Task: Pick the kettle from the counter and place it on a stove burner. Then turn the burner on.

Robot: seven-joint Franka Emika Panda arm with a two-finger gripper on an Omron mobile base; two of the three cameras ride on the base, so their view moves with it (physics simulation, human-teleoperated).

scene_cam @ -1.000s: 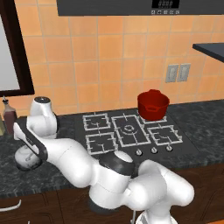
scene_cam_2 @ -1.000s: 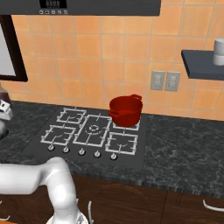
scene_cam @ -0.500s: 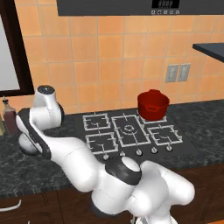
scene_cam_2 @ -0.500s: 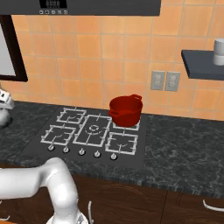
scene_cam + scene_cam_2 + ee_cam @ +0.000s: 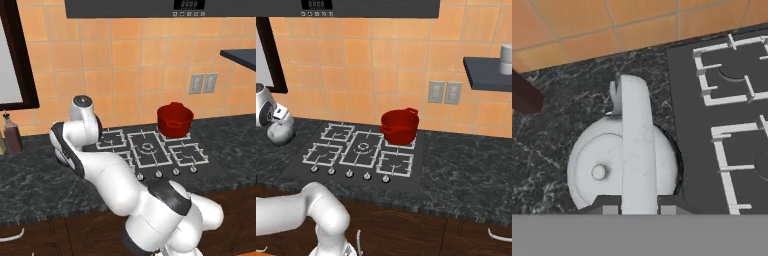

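A: What is seen nearest the claw [image 5: 640, 209]?
B: The kettle [image 5: 624, 167] is seen directly ahead of it in the hand view, its arched handle [image 5: 636, 145] running between the two dark fingertips [image 5: 605, 205]. The fingertips are set on either side of the handle, right against it. Whether the handle is actually clamped cannot be told.

A: Is the kettle resting on the counter [image 5: 557, 120]?
B: From the hand view that cannot be told. In the right base view the kettle [image 5: 281, 133] is seen just under the white hand, over the dark stone to the left of the cooktop [image 5: 356, 152].

A: What lies beside the claw?
B: The edge of the cooktop [image 5: 722, 120] is seen just beside the kettle, with the pale grate of a stove burner [image 5: 724, 75] on it. On the other side, a dark brown bottle [image 5: 524, 95] is partly cut off at the frame edge.

A: And farther off?
B: A red pot [image 5: 400, 126] is seen on the back right burner, well apart from the claw. Beyond everything the orange tiled wall [image 5: 602, 25] is seen.
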